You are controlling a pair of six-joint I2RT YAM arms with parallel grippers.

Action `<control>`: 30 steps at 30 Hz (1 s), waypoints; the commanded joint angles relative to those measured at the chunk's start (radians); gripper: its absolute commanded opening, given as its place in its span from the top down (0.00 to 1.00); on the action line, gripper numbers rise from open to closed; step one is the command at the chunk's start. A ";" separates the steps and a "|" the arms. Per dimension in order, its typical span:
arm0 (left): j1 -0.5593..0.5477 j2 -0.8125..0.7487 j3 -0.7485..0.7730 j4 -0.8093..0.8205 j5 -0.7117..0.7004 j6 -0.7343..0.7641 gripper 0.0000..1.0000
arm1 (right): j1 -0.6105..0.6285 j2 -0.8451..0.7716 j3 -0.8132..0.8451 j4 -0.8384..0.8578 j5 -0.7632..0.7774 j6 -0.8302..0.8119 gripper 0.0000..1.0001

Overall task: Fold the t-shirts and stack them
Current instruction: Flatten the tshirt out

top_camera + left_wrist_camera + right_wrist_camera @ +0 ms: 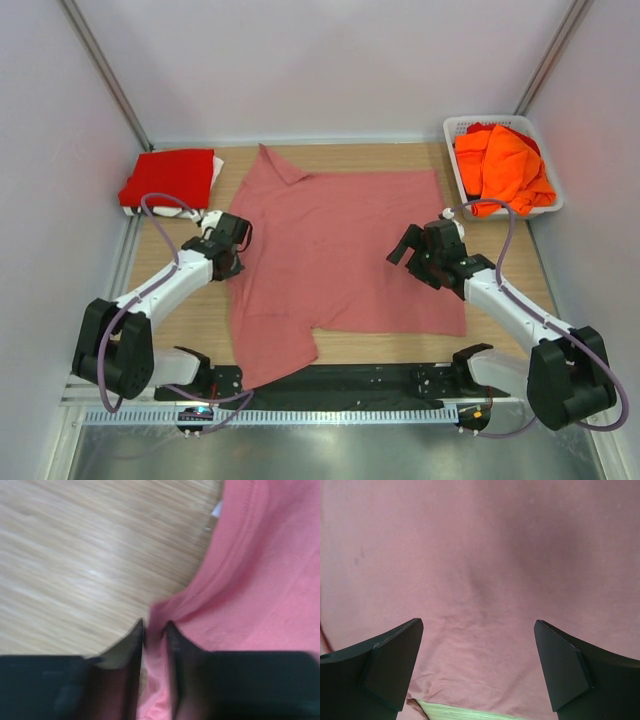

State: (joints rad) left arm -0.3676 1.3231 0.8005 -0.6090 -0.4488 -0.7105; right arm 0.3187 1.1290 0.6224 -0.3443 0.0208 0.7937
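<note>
A dusty rose-pink t-shirt lies spread flat on the wooden table, one sleeve at the far left, one at the near left. My left gripper is at its left edge, shut on a fold of the pink collar hem. My right gripper hovers open over the shirt's right part; its view shows mostly pink cloth between the wide-apart fingers. A folded bright red t-shirt lies at the far left. Orange t-shirts fill the basket.
The white lattice basket stands at the far right corner. White walls close in the table on the left, back and right. A black rail runs along the near edge between the arm bases.
</note>
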 commanded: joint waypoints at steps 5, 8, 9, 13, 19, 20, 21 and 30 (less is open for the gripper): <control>0.009 -0.015 0.045 -0.141 -0.131 -0.067 0.24 | -0.003 0.026 0.043 -0.002 0.004 -0.039 0.00; 0.009 -0.053 0.084 -0.155 -0.062 -0.043 0.18 | -0.001 0.022 0.074 -0.019 -0.002 -0.070 0.00; 0.007 -0.085 0.120 -0.131 -0.044 -0.032 0.18 | 0.003 0.018 0.082 -0.015 -0.008 -0.085 0.00; 0.007 -0.052 0.196 0.058 0.096 0.016 0.18 | 0.016 0.014 0.106 -0.016 -0.045 -0.100 0.00; 0.019 0.312 0.553 0.190 0.295 0.033 0.24 | 0.016 -0.056 0.088 -0.062 -0.082 -0.102 0.00; 0.033 0.427 0.663 0.195 0.320 0.025 0.26 | 0.017 -0.075 0.082 -0.071 -0.088 -0.099 0.00; 0.038 0.482 0.721 0.193 0.346 0.016 0.28 | 0.017 -0.092 0.077 -0.090 -0.099 -0.097 0.00; 0.084 1.022 1.355 0.089 0.443 -0.046 0.40 | 0.023 -0.308 0.005 -0.246 -0.082 -0.113 0.00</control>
State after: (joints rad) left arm -0.2989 2.2704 1.9850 -0.4751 -0.0704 -0.7265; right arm 0.3378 0.8742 0.6563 -0.5182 -0.0658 0.7048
